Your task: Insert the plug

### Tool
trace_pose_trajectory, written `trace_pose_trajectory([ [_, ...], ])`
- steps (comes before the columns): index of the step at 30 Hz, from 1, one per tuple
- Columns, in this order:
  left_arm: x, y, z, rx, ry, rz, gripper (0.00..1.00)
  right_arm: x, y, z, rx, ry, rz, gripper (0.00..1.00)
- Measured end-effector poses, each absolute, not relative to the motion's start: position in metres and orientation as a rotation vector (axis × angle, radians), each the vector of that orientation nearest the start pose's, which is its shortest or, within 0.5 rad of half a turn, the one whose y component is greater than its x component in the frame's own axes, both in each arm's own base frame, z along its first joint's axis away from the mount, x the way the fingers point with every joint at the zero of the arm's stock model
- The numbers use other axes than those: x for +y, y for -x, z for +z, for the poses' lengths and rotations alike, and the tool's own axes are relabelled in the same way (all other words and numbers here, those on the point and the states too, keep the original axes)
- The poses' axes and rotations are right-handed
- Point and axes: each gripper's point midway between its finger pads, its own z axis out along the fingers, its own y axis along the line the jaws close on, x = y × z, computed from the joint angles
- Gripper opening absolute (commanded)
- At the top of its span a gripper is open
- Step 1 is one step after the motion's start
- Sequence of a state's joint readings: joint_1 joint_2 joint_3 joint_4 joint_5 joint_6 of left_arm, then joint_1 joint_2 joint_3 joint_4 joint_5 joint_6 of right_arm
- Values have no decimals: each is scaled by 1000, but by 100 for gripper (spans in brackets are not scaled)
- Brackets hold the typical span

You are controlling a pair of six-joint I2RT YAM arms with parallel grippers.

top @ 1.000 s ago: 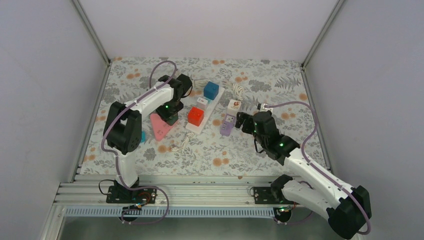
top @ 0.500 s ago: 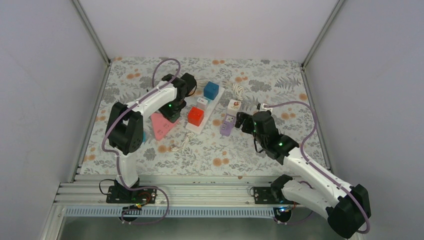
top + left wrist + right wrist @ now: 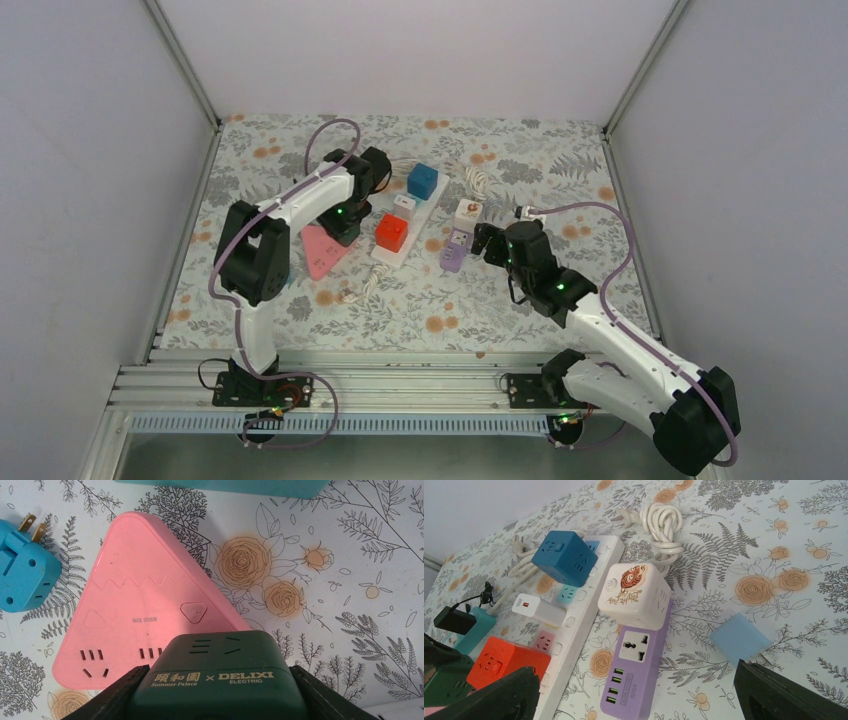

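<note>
Left of the table's (image 3: pixel 560 170) middle, the left gripper (image 3: pixel 345 222), clamped on the dark green plug (image 3: pixel 216 672), has barely shifted above the pink triangular strip (image 3: pixel 140 605), so insertion looks still ahead, while the right gripper (image 3: pixel 487 243) stays wide open, grasping nothing.

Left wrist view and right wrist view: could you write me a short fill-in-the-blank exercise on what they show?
1. The left fingers grip a dark ___ adapter marked DELIXI.
2. Beneath it lies a pink power strip shaped like a ___.
3. In the right wrist view, the white cube sits on the ___ USB strip.
4. The right fingers stand ___, with nothing between them.

Missing words: green; triangle; purple; open.
</note>
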State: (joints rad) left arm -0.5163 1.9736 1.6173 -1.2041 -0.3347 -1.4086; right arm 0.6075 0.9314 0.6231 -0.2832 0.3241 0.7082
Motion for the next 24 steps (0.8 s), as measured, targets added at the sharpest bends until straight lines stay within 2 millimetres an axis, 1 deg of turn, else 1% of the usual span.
trace_pose_trajectory([
  [13,-136,-354,92,2570,1235,245,54,131,-288,176,2135,-303,419,100],
  [24,-135,-348,96,2585,1226,274,54,131,-288,175,2138,-304,417,100],
])
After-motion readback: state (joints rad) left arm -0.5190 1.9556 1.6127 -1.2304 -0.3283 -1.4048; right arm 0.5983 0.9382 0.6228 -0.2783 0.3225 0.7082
